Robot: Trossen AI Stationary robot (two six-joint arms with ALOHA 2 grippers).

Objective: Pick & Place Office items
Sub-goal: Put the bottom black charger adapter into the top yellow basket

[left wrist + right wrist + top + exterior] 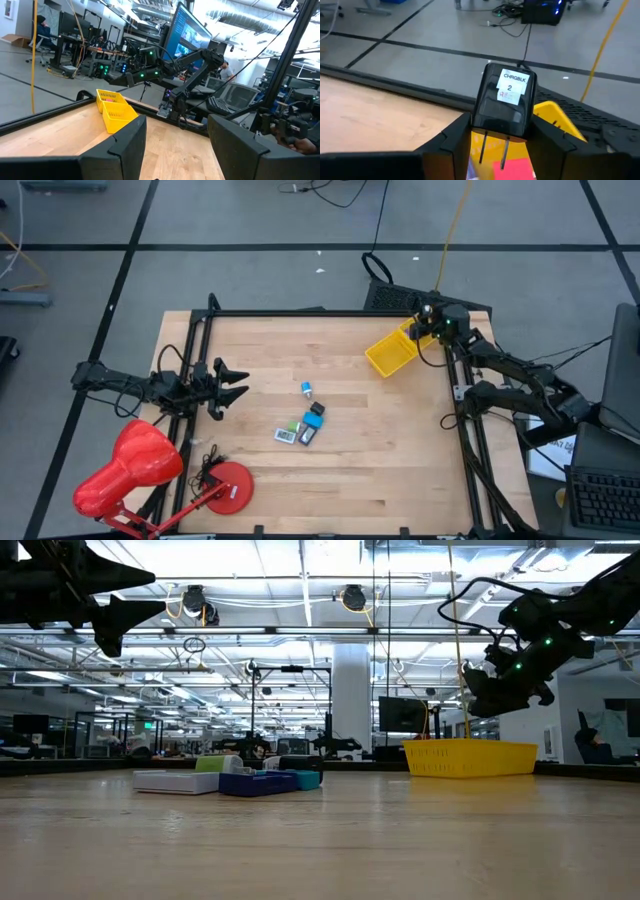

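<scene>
— Where is your right claw (492, 137)?
— Above the yellow tray (391, 351) at the desk's (400, 450) far corner, clamped on a black charger (504, 107).
— The left claw (240, 381)?
— Spread open, empty, near the desk's left edge. The remaining office items (304, 425) lie mid-desk.

The high view looks straight down on the whole table (350, 470); the low view looks level across it into the room; both share the yellow tray (391, 352); each wrist view peers close past its own fingers.
</scene>
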